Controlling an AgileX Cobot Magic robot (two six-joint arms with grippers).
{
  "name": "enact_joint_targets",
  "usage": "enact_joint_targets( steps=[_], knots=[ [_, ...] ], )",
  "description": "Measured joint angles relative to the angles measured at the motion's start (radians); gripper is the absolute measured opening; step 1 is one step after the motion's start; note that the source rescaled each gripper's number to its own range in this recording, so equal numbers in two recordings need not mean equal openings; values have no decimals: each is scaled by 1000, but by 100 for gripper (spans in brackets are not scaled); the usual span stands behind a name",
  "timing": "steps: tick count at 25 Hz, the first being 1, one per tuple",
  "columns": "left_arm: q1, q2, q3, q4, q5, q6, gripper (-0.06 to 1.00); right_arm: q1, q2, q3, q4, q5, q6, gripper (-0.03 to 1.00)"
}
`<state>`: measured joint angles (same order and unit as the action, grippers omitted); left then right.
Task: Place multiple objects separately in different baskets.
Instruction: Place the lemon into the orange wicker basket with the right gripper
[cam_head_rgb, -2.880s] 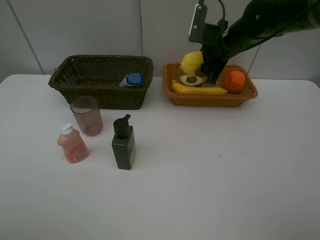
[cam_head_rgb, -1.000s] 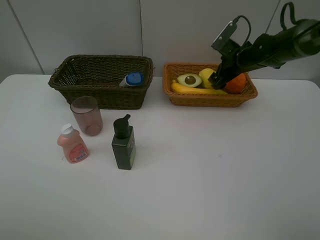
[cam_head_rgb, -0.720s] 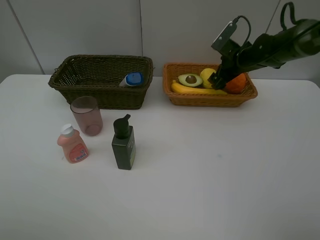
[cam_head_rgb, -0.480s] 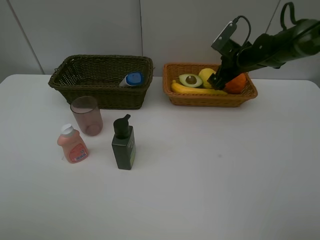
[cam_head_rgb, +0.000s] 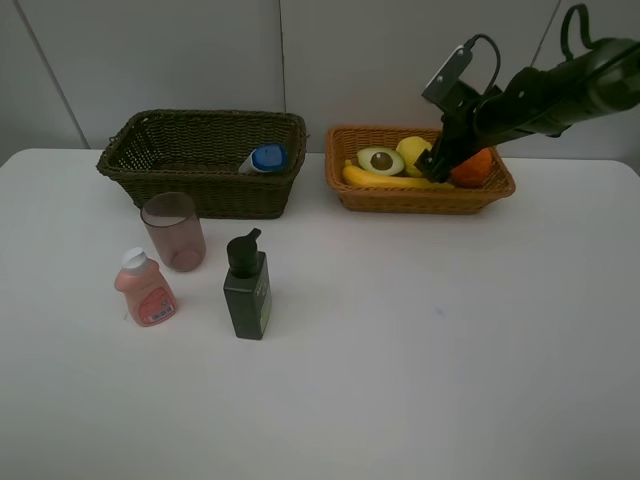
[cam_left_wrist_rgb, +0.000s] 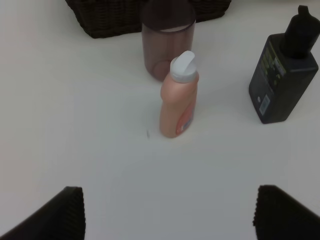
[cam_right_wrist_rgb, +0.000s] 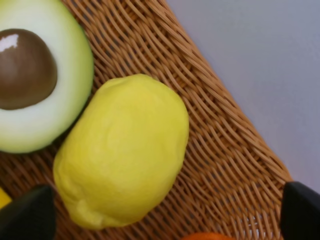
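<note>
In the light orange-brown basket (cam_head_rgb: 420, 197) lie the banana (cam_head_rgb: 385, 180), halved avocado (cam_head_rgb: 380, 160), lemon (cam_head_rgb: 411, 153) and orange (cam_head_rgb: 473, 167). My right gripper (cam_head_rgb: 436, 166) hovers open just over the lemon (cam_right_wrist_rgb: 122, 150), beside the avocado (cam_right_wrist_rgb: 35, 75), holding nothing. The dark basket (cam_head_rgb: 130, 152) holds the white blue-capped bottle (cam_head_rgb: 265, 158). On the table stand the pinkish cup (cam_head_rgb: 173, 230), small pink bottle (cam_head_rgb: 145, 290) and dark green pump bottle (cam_head_rgb: 247, 288). My left gripper (cam_left_wrist_rgb: 170, 215) is open, a short way back from the pink bottle (cam_left_wrist_rgb: 178, 100).
The white table runs wide and bare in front of and to the right of the bottles. A grey wall stands right behind both baskets. In the left wrist view the cup (cam_left_wrist_rgb: 167, 40) is behind the pink bottle and the pump bottle (cam_left_wrist_rgb: 285, 75) beside it.
The lemon, earlier carried above the light basket, now lies in it. My right gripper has opened wider and moved down and to the right. Everything else is still.
</note>
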<state>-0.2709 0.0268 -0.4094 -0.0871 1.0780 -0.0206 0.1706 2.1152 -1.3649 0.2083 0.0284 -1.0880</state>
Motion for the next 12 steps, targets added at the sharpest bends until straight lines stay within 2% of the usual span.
enact_joint_targets(
  steps=[12],
  knots=[
    [0, 0, 0, 0, 0, 0, 90, 0, -1, 0, -4, 8, 0, 92]
  ],
)
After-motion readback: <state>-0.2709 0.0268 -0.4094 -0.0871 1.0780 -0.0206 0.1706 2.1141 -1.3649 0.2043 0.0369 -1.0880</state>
